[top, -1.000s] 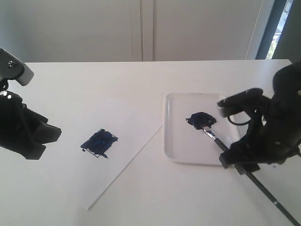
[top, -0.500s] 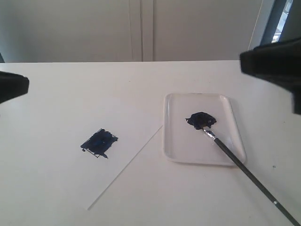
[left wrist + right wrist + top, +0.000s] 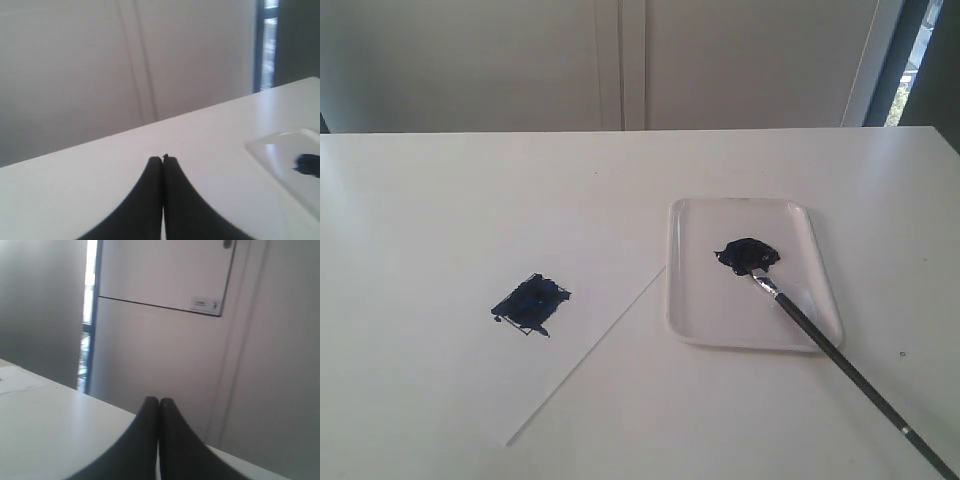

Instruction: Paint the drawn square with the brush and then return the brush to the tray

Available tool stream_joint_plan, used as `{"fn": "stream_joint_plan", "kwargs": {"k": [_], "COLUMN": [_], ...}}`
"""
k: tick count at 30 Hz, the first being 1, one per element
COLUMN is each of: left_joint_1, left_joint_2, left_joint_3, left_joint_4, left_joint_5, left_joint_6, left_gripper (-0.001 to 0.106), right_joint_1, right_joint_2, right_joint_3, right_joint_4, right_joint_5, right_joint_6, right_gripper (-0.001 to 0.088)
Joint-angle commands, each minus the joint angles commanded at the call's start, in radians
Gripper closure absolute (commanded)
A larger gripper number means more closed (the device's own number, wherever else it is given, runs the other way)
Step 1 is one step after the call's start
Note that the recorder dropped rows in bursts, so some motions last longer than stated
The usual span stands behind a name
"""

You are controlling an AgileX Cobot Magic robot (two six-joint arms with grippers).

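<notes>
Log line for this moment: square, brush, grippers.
drawn square: painted | brush: bristles in tray paint blob, handle across rim | left gripper: shut, empty | right gripper: shut, empty

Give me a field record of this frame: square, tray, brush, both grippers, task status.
square: dark navy streaky painted patch, filled in, on the flat white paper sheet
tray: shallow glossy white plastic tray, beside the paper's edge, bearing a glossy dark paint blob
brush: long thin black-handled paintbrush, bristles in the blob, handle crossing the tray's rim and out over the white table
left gripper: shut, holding nothing
right gripper: shut, holding nothing
status: both steps look done
</notes>
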Motion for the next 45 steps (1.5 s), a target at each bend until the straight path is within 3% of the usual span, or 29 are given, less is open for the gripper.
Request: {"fn": "stream_joint_plan", "kwargs": {"k": [5, 12, 24, 27, 31, 35, 39, 42, 45], "left_joint_1": [0.000, 0.000, 0.005, 0.051, 0.158, 0.269, 0.341, 0.374, 0.406], "left_joint_2": [0.022, 0.022, -0.039, -0.087, -0.156, -0.242, -0.390, -0.487, -0.561], "left_joint_3": [0.063, 0.065, 0.071, 0.079, 0.124, 0.221, 0.347, 0.363, 0.363], "left_joint_4": [-0.016, -0.016, -0.016, -0.016, -0.016, -0.016, -0.016, -0.016, -0.016], "left_joint_5": [0.056, 0.177, 0.174, 0.181, 0.144, 0.100, 0.073, 0.091, 0.158], "left_joint_6": [0.000, 0.004, 0.004, 0.004, 0.004, 0.004, 0.004, 0.004, 0.004], "left_gripper": [0.105, 0.105, 0.105, 0.105, 0.105, 0.105, 0.105, 0.105, 0.105], "right_joint_1": [0.000, 0.000, 0.000, -0.005, -0.037, -0.090, -0.160, -0.207, -0.248], "right_joint_2": [0.021, 0.021, 0.019, 0.016, -0.010, -0.047, -0.109, -0.156, -0.219], "right_joint_3": [0.045, 0.045, 0.068, 0.165, 0.321, 0.428, 0.526, 0.563, 0.563], "right_joint_4": [0.004, 0.002, 0.006, -0.034, -0.153, -0.161, -0.166, -0.189, -0.252], "right_joint_5": [0.056, 0.183, 0.143, 0.009, -0.162, -0.171, -0.171, -0.171, -0.059], "right_joint_6": [0.095, 0.101, 0.101, 0.101, 0.101, 0.101, 0.101, 0.101, 0.101], "right_gripper": [0.0868, 0.0868, 0.0868, 0.0868, 0.0868, 0.0868, 0.0868, 0.0868, 0.0868]}}
